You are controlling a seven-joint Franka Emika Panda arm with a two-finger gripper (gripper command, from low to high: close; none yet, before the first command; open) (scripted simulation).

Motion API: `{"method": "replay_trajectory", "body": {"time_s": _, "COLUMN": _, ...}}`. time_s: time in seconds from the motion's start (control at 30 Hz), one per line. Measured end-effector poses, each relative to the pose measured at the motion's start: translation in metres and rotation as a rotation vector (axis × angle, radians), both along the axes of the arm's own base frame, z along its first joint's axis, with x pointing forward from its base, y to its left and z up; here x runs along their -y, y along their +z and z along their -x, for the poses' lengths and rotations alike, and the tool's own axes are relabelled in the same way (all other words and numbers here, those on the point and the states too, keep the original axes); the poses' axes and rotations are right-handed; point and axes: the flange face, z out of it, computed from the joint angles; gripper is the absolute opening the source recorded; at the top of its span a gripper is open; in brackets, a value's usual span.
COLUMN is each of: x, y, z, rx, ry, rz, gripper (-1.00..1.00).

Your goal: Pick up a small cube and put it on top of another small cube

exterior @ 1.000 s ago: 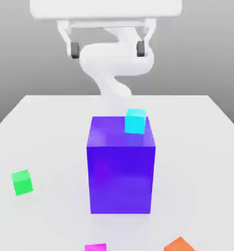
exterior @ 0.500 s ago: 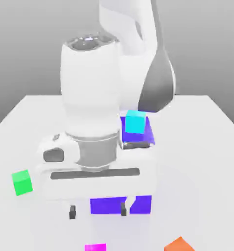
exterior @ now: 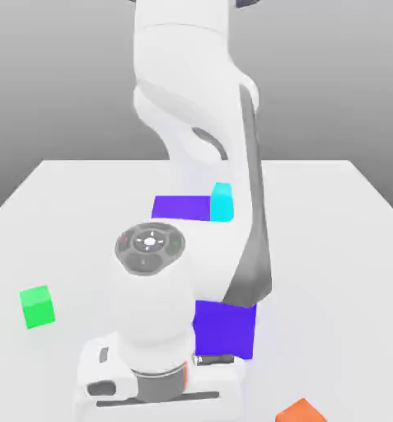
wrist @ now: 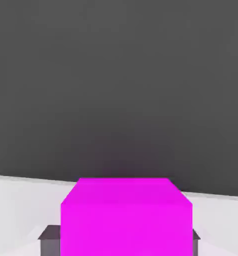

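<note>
The small magenta cube (wrist: pixel 126 215) sits between my gripper (wrist: pixel 121 241), whose dark fingertips (wrist: pixel 50 241) press against its two sides: shut on it. White table surface shows just behind the cube. In the exterior view the arm's hand (exterior: pixel 162 383) is down at the table's near edge and covers the magenta cube. The other small cube, bright green (exterior: pixel 36 307), lies on the table at the exterior view's left, well apart from the hand.
A big purple-blue block (exterior: pixel 224 328) stands mid-table right behind the hand, mostly hidden by the arm. A cyan small cube (exterior: pixel 222 203) rests on its top. An orange small cube (exterior: pixel 301 411) lies at the near edge, on the exterior view's right.
The arm swung forward and dropped to the near edge, hiding the magenta cube in the exterior view. The fingers, spread half a second ago, have closed on the cube.
</note>
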Motion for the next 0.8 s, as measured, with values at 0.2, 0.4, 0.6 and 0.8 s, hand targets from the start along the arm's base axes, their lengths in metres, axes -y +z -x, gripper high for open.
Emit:
{"method": "replay_trajectory", "body": {"time_s": 0.2, "x": 0.062, "y": 0.065, "z": 0.03, "rx": 0.001, "ry": -0.126, "rz": 0.03, "gripper": -1.0}}
{"method": "replay_trajectory", "body": {"time_s": 0.4, "x": 0.19, "y": 0.096, "z": 0.139, "rx": 0.0, "ry": -0.468, "rz": 0.053, "gripper": -1.0}}
{"method": "replay_trajectory", "body": {"time_s": 0.6, "x": 0.25, "y": 0.096, "z": 0.254, "rx": 0.001, "ry": -0.769, "rz": 0.004, "gripper": -1.0}}
{"method": "replay_trajectory", "body": {"time_s": 0.8, "x": 0.247, "y": 0.049, "z": 0.255, "rx": 0.003, "ry": -0.771, "rz": -0.002, "gripper": -1.0}}
